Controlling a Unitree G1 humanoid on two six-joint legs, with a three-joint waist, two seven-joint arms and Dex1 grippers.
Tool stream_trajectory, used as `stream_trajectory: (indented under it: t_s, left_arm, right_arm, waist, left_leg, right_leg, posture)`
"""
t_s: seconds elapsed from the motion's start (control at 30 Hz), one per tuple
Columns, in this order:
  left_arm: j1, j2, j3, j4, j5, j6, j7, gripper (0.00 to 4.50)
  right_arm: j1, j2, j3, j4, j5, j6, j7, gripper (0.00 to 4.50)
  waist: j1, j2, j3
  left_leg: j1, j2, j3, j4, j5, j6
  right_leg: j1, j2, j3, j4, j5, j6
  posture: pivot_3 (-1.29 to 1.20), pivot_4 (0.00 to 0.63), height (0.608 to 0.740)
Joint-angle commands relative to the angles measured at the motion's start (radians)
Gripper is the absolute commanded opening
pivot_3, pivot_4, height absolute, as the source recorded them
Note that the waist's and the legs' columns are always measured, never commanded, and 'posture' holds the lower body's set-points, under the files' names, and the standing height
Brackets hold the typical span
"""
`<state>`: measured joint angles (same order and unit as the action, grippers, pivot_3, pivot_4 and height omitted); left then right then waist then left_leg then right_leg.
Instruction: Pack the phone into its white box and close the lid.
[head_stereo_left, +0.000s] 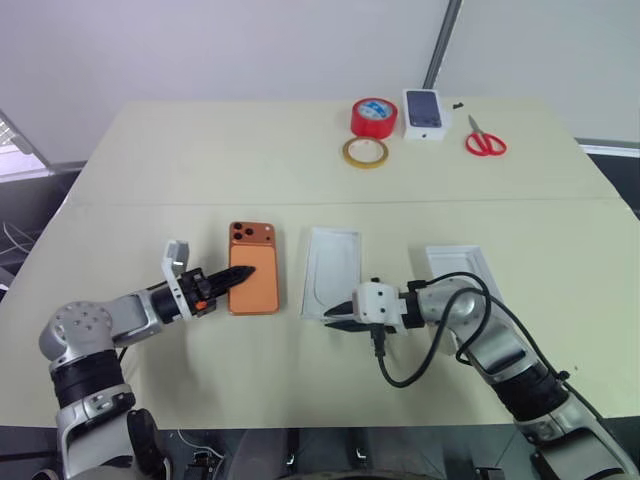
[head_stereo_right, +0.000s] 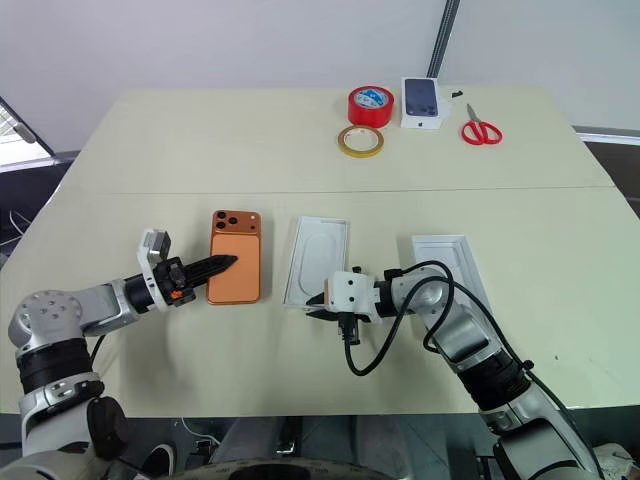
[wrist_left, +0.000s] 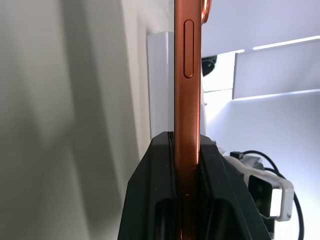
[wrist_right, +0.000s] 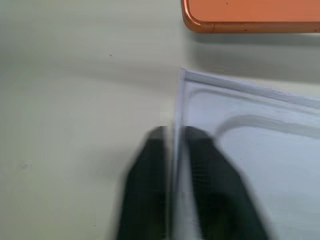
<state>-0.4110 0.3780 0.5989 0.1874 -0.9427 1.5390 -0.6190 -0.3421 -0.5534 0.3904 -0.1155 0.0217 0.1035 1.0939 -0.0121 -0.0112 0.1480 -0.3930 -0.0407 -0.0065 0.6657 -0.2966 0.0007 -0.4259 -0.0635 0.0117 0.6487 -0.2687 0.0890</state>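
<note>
Fingers (wrist_left: 150, 200) around phone (wrist_left: 187, 75) edge

I am looking across a wide pale beige table (head_stereo_left: 200, 160), with a seam running across it at mid-depth. On the far half, a red roll of tape (head_stereo_left: 373, 125) is standing flat, and a thinner tan ring of tape (head_stereo_left: 366, 163) is lying just in front of it. Just beside the red roll, a small white box bearing a dark phone picture (head_stereo_left: 424, 113) is sitting, with a tiny black bit (head_stereo_left: 457, 104) near its corner. Red-handled scissors (head_stereo_left: 478, 134) are lying beside that box. On the near half, a thin white insert with a rounded oblong recess (head_stereo_left: 332, 268) is lying flat.
</note>
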Motion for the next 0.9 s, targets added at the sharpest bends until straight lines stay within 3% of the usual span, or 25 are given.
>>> stream_trajectory:
  t_s: [0.03,0.27,0.57,0.67,0.8,0.9]
  left_arm:
    - [-0.037,-0.012,0.018,-0.038,-0.050,-0.004,0.015,0.26]
    - [-0.156,-0.101,0.053,-0.019,-0.077,-0.028,0.119,0.26]
    - [-0.183,-0.175,-0.010,-0.009,-0.052,-0.111,0.180,0.26]
    - [-0.172,-0.168,-0.034,0.006,-0.046,-0.135,0.169,0.26]
    - [-0.159,-0.146,-0.087,0.018,-0.030,-0.163,0.139,0.26]
    - [-0.169,-0.134,-0.138,0.046,-0.019,-0.188,0.108,0.26]
  right_arm:
    - [-0.007,0.002,0.005,-0.007,-0.003,-0.012,-0.002,0.01]
    - [-0.057,0.080,0.019,-0.002,-0.017,0.044,-0.062,0.01]
    - [-0.135,0.174,0.033,0.061,-0.086,0.151,-0.176,0.01]
    - [-0.115,0.166,0.026,0.001,-0.036,0.170,-0.140,0.95]
    - [-0.092,0.123,-0.003,-0.091,0.019,0.159,-0.096,2.98]
    - [-0.086,0.075,-0.053,-0.169,0.111,0.234,-0.038,2.98]
  waist:
    - [0.000,0.000,0.000]
    - [-0.001,-0.001,0.000]
    - [-0.001,-0.001,0.000]
    - [-0.001,-0.001,0.000]
    - [-0.001,-0.001,0.001]
    - [0.000,-0.001,0.001]
  left_leg:
    - [0.000,0.000,0.000,0.000,0.000,-0.001]
    - [0.000,0.000,0.000,0.000,0.001,-0.002]
    - [0.000,0.000,0.000,0.001,0.002,-0.004]
    - [0.000,0.000,0.000,0.001,0.002,-0.004]
    - [0.000,0.000,0.000,0.000,0.002,-0.004]
    - [0.000,0.000,0.000,0.001,0.002,-0.004]
  right_leg:
    - [0.000,0.000,0.000,0.000,0.000,0.000]
    - [0.000,0.000,0.000,0.000,0.000,0.000]
    - [0.000,0.001,0.000,0.001,0.000,0.000]
    - [0.000,0.001,0.000,0.001,0.000,0.000]
    - [0.000,0.001,0.000,0.001,0.000,0.000]
    - [0.000,0.001,0.000,0.001,0.000,0.000]
  posture:
    - [0.00,0.150,0.740]
    - [0.00,0.150,0.740]
    - [0.00,0.150,0.740]
    - [0.00,0.150,0.740]
    - [0.00,0.150,0.740]
    - [0.00,0.150,0.740]
